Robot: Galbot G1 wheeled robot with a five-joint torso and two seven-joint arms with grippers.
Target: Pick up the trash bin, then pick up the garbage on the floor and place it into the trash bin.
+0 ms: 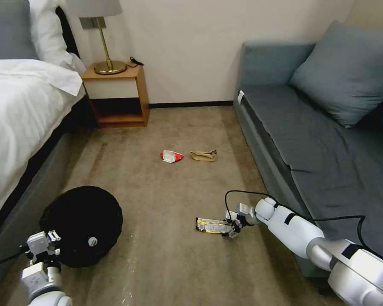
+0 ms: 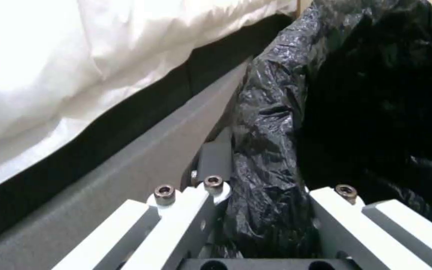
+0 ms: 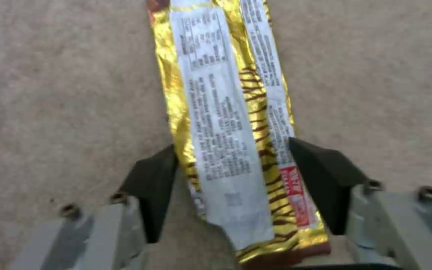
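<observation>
The trash bin [image 1: 83, 221] with its black liner [image 2: 376, 93] sits low at the left beside the bed, its mouth turned toward me. My left gripper [image 1: 51, 243] [image 2: 266, 168] is shut on its bagged rim. A small white-and-green round piece [image 1: 92, 241] lies inside the bin. On the carpet, the flat gold-yellow wrapper [image 1: 210, 225] [image 3: 216, 93] lies between the fingers of my right gripper [image 1: 230, 229] [image 3: 233, 165]. That gripper is open, with its dark pads [image 3: 156, 180] at the wrapper's two long edges. Farther off lie a red-and-white snack packet [image 1: 171, 156] and a tan paper bag [image 1: 204, 155].
A bed [image 1: 21, 110] with white covers runs along the left. A wooden nightstand [image 1: 119, 93] with a brass lamp [image 1: 108, 63] stands against the back wall. A grey sofa [image 1: 310, 140] lines the right side, and beige carpet [image 1: 157, 195] lies between.
</observation>
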